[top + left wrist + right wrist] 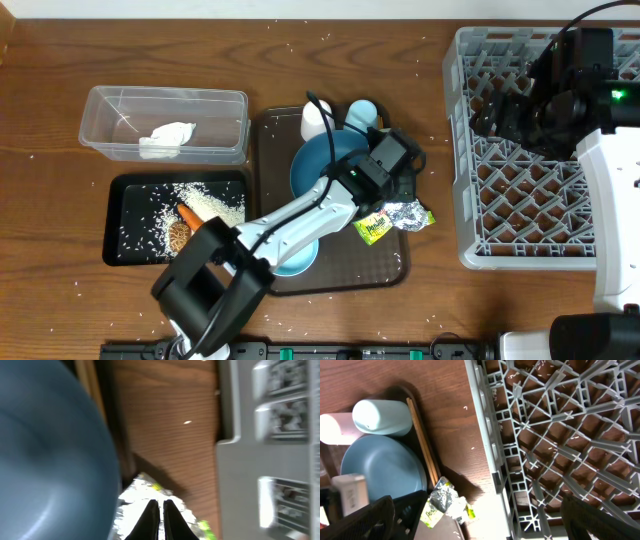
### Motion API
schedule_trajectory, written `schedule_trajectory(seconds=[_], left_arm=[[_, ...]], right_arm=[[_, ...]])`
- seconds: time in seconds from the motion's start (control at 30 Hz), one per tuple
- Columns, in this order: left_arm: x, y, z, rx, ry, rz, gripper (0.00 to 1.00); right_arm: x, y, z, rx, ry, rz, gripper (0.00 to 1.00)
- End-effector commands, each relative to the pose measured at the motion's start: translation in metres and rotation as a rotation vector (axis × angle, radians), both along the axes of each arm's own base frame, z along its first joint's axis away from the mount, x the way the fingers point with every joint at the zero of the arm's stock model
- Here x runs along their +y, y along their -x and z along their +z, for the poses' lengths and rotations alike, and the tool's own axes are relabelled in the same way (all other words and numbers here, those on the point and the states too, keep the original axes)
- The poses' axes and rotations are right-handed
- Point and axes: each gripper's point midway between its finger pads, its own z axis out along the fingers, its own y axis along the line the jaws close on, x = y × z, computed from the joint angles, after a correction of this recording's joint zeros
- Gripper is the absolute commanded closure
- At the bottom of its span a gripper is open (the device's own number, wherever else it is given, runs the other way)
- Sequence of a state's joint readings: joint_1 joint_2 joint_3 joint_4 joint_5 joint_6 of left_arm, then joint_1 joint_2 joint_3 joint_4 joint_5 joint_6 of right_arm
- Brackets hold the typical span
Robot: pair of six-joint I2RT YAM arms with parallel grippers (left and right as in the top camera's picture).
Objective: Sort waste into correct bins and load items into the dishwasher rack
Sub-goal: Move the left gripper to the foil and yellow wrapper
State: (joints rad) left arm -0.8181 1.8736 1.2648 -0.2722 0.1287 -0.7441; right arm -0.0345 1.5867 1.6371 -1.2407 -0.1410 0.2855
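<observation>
Just below and ahead of my left gripper [160, 505] lies the crumpled silver foil [132, 497], at the brown tray's [385, 268] right edge, touching the green-yellow wrapper [373, 230]. My fingers are nearly together, gripping nothing I can see. My right gripper [485, 517], spread wide over the rack [468, 150], sits farther off.

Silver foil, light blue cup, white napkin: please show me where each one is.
silver foil [406, 213], overhead view, middle of the crumpled ball.
light blue cup [382, 416], right wrist view, its side wall.
white napkin [166, 139], overhead view, middle of the crumple.
</observation>
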Motion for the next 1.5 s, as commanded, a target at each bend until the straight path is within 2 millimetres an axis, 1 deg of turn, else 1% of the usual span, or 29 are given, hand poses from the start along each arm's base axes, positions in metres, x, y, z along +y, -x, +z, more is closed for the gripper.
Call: schedule_trajectory(seconds=[0.0, 0.07, 0.17, 0.33, 0.47, 0.57, 0.63, 0.73, 0.77, 0.8, 0.83, 0.87, 0.9, 0.93, 1.0, 1.07, 1.13, 1.23, 1.33, 1.47], left_arm=[[0.014, -0.004, -0.027, 0.001, -0.100, 0.016, 0.94], [0.019, -0.004, -0.032, 0.002, -0.128, 0.026, 0.94], [0.033, -0.008, -0.035, -0.021, -0.193, 0.061, 0.94], [0.066, -0.013, -0.040, -0.060, -0.348, 0.129, 0.94], [0.074, -0.014, -0.039, -0.052, -0.365, 0.143, 0.94], [0.073, -0.016, -0.025, -0.070, -0.341, 0.149, 0.94], [0.071, -0.016, -0.010, -0.086, -0.309, 0.147, 0.94], [0.064, -0.009, 0.013, -0.086, -0.243, 0.112, 0.93], [0.063, -0.005, 0.019, -0.076, -0.224, 0.100, 0.89], [0.061, 0.000, 0.023, -0.061, -0.205, 0.086, 0.83], [0.058, 0.006, 0.024, -0.035, -0.185, 0.065, 0.73], [0.055, 0.012, 0.024, -0.011, -0.170, 0.042, 0.58], [0.052, 0.018, 0.022, 0.012, -0.162, 0.003, 0.45], [0.050, 0.023, 0.019, 0.032, -0.161, -0.030, 0.37], [0.046, 0.035, 0.010, 0.077, -0.166, -0.088, 0.29], [0.045, 0.043, 0.002, 0.114, -0.175, -0.103, 0.27], [0.040, 0.050, -0.008, 0.151, -0.177, -0.113, 0.27], [0.036, 0.056, -0.021, 0.202, -0.183, -0.067, 0.27], [0.034, 0.061, -0.034, 0.237, -0.197, -0.035, 0.27], [0.035, 0.062, -0.050, 0.271, -0.217, 0.016, 0.30]], right_arm=[[-0.002, -0.001, 0.004, -0.010, -0.002, -0.019, 0.01], [-0.002, -0.001, 0.004, -0.010, -0.002, -0.019, 0.01], [-0.002, -0.001, 0.004, -0.010, -0.002, -0.019, 0.01], [-0.002, -0.001, 0.004, -0.010, -0.002, -0.019, 0.01], [-0.002, -0.001, 0.004, -0.010, -0.002, -0.019, 0.01], [-0.002, -0.001, 0.004, -0.010, -0.002, -0.019, 0.01], [-0.002, -0.001, 0.004, -0.010, -0.002, -0.019, 0.01], [-0.002, -0.001, 0.004, -0.010, -0.002, -0.019, 0.01], [-0.002, -0.001, 0.004, -0.010, -0.002, -0.019, 0.01], [-0.002, -0.001, 0.004, -0.010, -0.002, -0.019, 0.01], [-0.002, -0.001, 0.004, -0.010, -0.002, -0.019, 0.01], [-0.002, -0.001, 0.004, -0.010, -0.002, -0.019, 0.01], [-0.002, -0.001, 0.004, -0.010, -0.002, -0.019, 0.01], [-0.002, -0.001, 0.004, -0.010, -0.002, -0.019, 0.01], [-0.002, -0.001, 0.004, -0.010, -0.002, -0.018, 0.01], [-0.002, -0.001, 0.004, -0.010, -0.002, -0.019, 0.01], [-0.002, -0.001, 0.004, -0.010, -0.002, -0.019, 0.01], [-0.002, -0.001, 0.004, -0.010, -0.002, -0.019, 0.01], [-0.002, -0.001, 0.004, -0.010, -0.002, -0.019, 0.01], [-0.002, -0.001, 0.004, -0.010, -0.002, -0.019, 0.01]])
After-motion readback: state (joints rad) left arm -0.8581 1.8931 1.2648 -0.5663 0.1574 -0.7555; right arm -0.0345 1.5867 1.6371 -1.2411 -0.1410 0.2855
